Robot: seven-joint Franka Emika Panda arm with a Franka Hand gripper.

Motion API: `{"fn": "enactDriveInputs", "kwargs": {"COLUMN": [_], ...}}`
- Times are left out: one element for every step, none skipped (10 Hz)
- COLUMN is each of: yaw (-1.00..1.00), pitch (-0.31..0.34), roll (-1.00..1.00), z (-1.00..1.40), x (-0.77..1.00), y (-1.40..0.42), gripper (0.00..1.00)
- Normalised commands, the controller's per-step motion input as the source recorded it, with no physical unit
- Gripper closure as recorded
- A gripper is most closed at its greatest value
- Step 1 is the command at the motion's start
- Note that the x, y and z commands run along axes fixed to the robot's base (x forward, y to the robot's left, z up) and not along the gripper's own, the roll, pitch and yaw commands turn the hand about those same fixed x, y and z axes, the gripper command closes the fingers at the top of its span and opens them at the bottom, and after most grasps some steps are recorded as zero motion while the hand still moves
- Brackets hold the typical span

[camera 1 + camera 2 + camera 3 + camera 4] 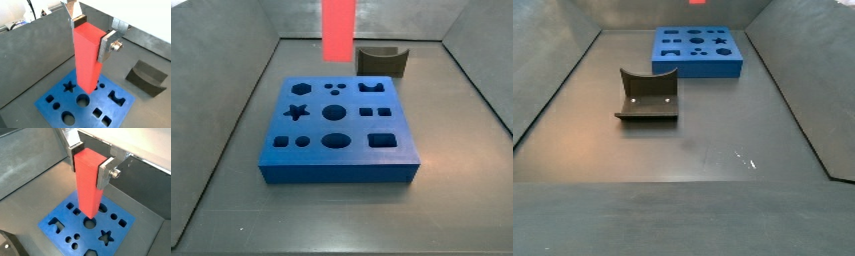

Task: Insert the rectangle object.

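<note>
In both wrist views my gripper is shut on the upper end of the rectangle object, a long red-orange bar hanging upright. The silver fingers press on two opposite faces. The bar's lower end hangs in the air above the blue board with shaped holes, apart from it. In a side view the bar comes down from the top edge, above the far side of the board; the gripper is out of frame there. Another side view shows only the bar's tip above the board.
A small dark grey curved block stands on the floor beside the board; a corner of it shows in a wrist view. Grey walls enclose the dark floor on all sides.
</note>
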Motion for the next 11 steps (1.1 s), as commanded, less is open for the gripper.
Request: {"fn": "enactDriveInputs", "kwargs": {"yaw": [0.00,0.00,0.00,0.00,0.00,0.00,0.00,0.00,0.00,0.00,0.00], "pitch": [-0.061,-0.056,-0.049,-0.006,0.000,0.109,0.220,0.281,0.299,0.284,0.267], "roll": [0.00,0.00,0.00,0.00,0.06,0.19,0.29,0.36,0.35,0.30,0.26], "z": [-0.86,-0.86,-0.86,-0.87,-0.77,-0.58,-0.35,-0.23,-0.17,-0.12,-0.19], "x": [0.82,0.84,0.85,0.95,0.99,0.98,0.91,0.82,0.81,0.85,0.90], "y": [-0.68,-0.68,-0.67,-0.62,-0.45,-0.32,-0.20,-0.13,-0.13,-0.13,-0.12], "gripper": [1.00,1.00,1.00,1.00,1.00,1.00,1.00,1.00,1.00,1.00,1.00]}}
